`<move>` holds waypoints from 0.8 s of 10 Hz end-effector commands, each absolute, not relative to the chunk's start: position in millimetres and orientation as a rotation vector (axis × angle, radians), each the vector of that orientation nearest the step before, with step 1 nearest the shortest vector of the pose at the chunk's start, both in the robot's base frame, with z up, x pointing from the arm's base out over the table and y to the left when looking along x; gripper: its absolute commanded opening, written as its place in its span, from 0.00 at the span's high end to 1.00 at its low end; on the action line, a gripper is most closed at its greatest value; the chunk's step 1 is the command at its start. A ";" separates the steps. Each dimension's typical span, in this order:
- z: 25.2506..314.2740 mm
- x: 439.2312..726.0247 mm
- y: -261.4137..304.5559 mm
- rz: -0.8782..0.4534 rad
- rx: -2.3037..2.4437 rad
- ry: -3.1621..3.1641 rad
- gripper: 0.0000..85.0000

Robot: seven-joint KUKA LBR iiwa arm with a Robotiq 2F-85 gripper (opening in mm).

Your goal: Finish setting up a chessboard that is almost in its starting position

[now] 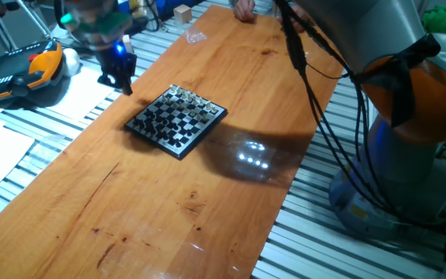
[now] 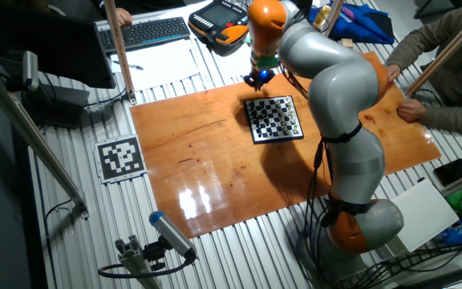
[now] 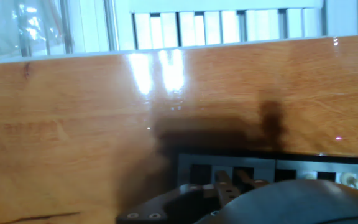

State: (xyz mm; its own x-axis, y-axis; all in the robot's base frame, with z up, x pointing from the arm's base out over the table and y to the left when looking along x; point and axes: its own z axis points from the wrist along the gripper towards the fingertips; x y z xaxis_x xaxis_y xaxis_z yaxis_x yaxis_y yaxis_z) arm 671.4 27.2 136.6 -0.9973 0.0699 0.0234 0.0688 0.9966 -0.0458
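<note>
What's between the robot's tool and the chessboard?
Only bare wooden table separates the tool from the chessboard, seen in one fixed view.

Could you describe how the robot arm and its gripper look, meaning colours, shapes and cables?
The arm is made of thick rounded silver-grey segments with orange rings at the joints. Black cables hang loosely along it. The gripper is small and black, with a blue light glowing just above it. Its fingers are dark and close together.

1. We see the chessboard (image 1: 176, 120) in black-and-white checks with a black frame.
2. We see its pieces dark and silvery-white.
3. We see the table (image 1: 169, 201) in orange-brown wood grain.
4. We see the arm (image 2: 335, 88) grey with orange bands.
</note>
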 end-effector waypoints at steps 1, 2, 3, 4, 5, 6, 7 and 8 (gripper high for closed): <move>145.6 668.7 24.7 0.073 -0.098 -3.109 1.00; 155.6 662.3 18.7 0.056 -0.081 -3.105 1.00; 161.7 653.0 15.5 0.051 -0.072 -3.109 1.00; 165.7 643.3 15.6 0.051 -0.057 -3.111 1.00; 168.3 635.5 16.5 0.055 -0.033 -3.113 1.00; 171.4 628.4 16.4 0.067 0.002 -3.115 1.00; 173.9 624.4 18.6 0.062 0.022 -3.118 1.00; 176.6 621.8 24.1 0.072 0.024 -3.127 1.00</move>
State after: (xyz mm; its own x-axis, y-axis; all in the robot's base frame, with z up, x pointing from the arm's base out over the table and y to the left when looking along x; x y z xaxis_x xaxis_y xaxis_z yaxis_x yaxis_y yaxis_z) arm 621.4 25.4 177.3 -0.9998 -0.0162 0.0135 -0.0169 0.9986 -0.0509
